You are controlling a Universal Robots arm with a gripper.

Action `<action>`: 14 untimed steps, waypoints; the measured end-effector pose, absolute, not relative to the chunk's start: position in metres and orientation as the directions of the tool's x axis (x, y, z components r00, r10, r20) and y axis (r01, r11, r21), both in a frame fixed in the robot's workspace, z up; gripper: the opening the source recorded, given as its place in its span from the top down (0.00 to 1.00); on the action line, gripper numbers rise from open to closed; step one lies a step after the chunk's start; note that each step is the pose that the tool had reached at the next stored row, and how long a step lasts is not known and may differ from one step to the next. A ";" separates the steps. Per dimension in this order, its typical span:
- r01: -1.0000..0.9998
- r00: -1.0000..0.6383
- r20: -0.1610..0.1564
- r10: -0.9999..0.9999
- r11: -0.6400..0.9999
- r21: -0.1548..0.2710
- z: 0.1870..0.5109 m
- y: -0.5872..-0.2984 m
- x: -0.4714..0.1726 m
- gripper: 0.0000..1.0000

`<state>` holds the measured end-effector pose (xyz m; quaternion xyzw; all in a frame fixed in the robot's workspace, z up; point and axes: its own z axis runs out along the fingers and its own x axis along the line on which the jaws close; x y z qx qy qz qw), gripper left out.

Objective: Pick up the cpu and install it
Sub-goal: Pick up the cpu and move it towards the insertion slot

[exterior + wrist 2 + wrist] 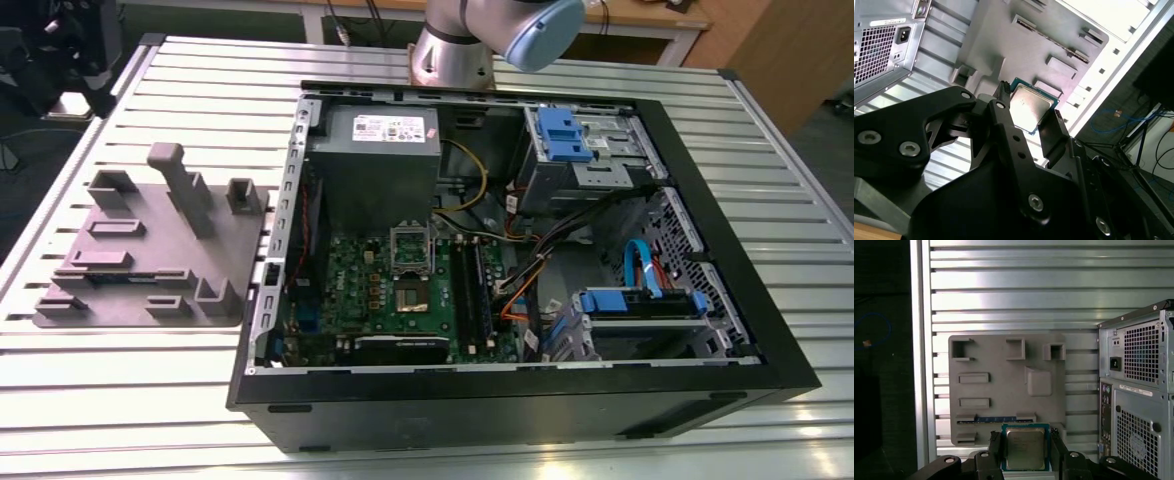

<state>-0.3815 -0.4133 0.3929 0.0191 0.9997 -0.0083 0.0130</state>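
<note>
In both wrist views the cpu (1025, 449) (1030, 106), a small square chip with a silvery top and green rim, sits between my black fingers (995, 447). My gripper (1025, 452) (1029, 117) is shut on it by two opposite edges. It hangs well above the slatted table, over the grey fixture tray (999, 390). In the exterior view the green motherboard (461, 300) lies in the open computer case (747, 350), its metal-framed socket (411, 285) uncovered. The arm's base (454, 50) stands behind the case.
The grey fixture tray (147, 250) with raised blocks lies at the exterior view's left of the case. A thin blue strip (986, 418) rests in one tray slot. The case's rear panel (1139, 390) is beside the tray. Cables, drive bays and a power supply (380, 140) crowd the case.
</note>
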 end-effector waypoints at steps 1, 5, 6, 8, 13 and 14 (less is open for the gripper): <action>0.038 -0.999 -0.026 0.038 0.999 -0.016 0.393 -0.413 -0.381 0.53; 0.038 -0.999 -0.026 0.038 0.999 -0.016 0.393 -0.413 -0.378 0.53; 0.038 -0.999 -0.026 0.038 0.999 -0.016 0.393 -0.413 -0.378 0.53; 0.038 -0.999 -0.026 0.038 0.999 -0.016 0.393 -0.413 -0.376 0.53; 0.038 -0.999 -0.026 0.038 0.999 -0.016 0.393 -0.413 -0.373 0.53; 0.038 -0.999 -0.026 0.038 0.999 -0.016 0.393 -0.413 -0.373 0.53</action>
